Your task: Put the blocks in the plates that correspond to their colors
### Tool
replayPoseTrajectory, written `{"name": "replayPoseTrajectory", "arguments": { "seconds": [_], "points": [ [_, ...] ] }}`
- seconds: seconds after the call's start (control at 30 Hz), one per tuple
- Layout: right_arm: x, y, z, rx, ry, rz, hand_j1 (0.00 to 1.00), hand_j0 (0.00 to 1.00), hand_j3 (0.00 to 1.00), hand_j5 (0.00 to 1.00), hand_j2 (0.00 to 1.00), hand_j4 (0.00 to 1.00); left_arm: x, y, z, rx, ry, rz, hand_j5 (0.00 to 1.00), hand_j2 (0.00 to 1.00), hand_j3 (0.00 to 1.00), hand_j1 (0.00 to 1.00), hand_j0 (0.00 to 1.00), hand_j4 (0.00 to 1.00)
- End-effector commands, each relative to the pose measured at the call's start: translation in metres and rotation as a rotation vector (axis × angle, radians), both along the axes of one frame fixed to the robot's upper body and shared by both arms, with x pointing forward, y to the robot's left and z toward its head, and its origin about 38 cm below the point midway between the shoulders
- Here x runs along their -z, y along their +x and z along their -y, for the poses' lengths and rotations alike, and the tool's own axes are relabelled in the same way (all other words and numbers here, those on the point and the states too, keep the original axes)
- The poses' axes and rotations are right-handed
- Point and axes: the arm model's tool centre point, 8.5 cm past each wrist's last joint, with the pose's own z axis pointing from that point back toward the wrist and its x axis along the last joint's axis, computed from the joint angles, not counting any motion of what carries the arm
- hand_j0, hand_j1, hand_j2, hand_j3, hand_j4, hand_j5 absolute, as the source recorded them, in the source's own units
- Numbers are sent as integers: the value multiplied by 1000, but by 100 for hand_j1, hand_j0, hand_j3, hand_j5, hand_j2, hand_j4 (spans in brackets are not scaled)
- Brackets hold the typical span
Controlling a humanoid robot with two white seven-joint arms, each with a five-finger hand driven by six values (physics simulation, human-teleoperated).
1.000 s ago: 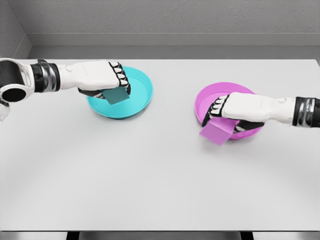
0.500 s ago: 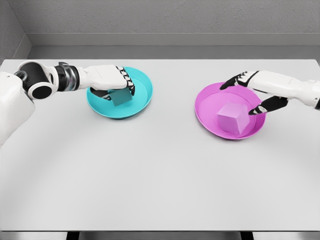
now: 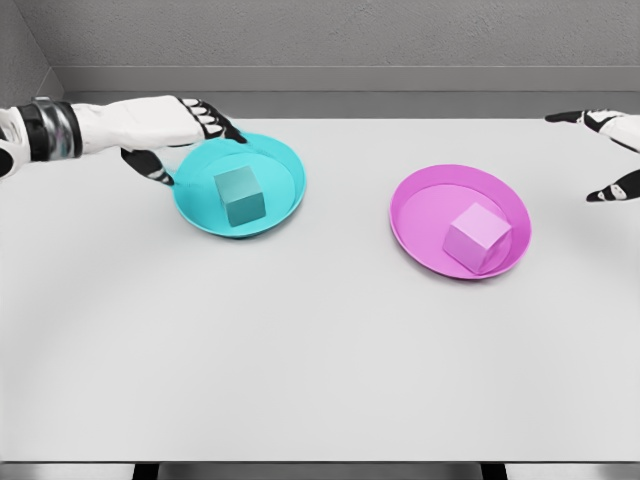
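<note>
1. Two blocks, two plates, each pair matched by colour. Nearest the camera is bare table (image 3: 300,370), with nothing lying loose on it.
2. The pink block (image 3: 477,238) sits inside the pink plate (image 3: 420,200), toward its right side and turned at an angle.
3. The teal block (image 3: 239,195) rests flat in the middle of the teal plate (image 3: 285,190).
4. The left hand (image 3: 165,130) hovers over the far-left rim of the teal plate, fingers spread and holding nothing, clear of the block.
5. The right hand (image 3: 610,150) shows only at the far right edge, well apart from the pink plate; the fingertips in view are splayed and empty.
6. Judging by how things lie, the sorting itself looks done and the step in hand is the release and retreat. The next move calls only for both arms to draw away to rest without brushing a rim or nudging a block.
</note>
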Motion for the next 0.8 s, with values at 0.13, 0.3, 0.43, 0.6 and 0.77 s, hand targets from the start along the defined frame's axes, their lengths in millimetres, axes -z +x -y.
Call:
{"name": "replayPoseTrajectory", "arguments": {
  "seconds": [0.13, 0.3, 0.43, 0.6, 0.77],
  "points": [
    [-7, -5, -63, -178, -148, 52, 100, 100, 100, 100, 100, 100, -8, -60, 9, 149, -117, -62, 100, 100, 100, 100, 100, 100],
    [-8, -6, -61, -175, -153, 52, 100, 100, 100, 100, 100, 100, -3, -80, 25, 217, -115, -71, 100, 100, 100, 100, 100, 100],
    [-9, -6, -60, -175, -154, 54, 100, 100, 100, 100, 100, 100, -3, -80, 27, 221, -117, -71, 100, 100, 100, 100, 100, 100],
    [-8, -6, -61, -175, -153, 52, 100, 100, 100, 100, 100, 100, 13, -83, 12, 182, -105, -115, 100, 100, 100, 100, 100, 100],
    [-8, -6, -60, -173, -154, 51, 100, 100, 100, 100, 100, 100, 31, -74, -35, 40, -89, -171, 100, 100, 100, 100, 100, 100]
  ]
}}
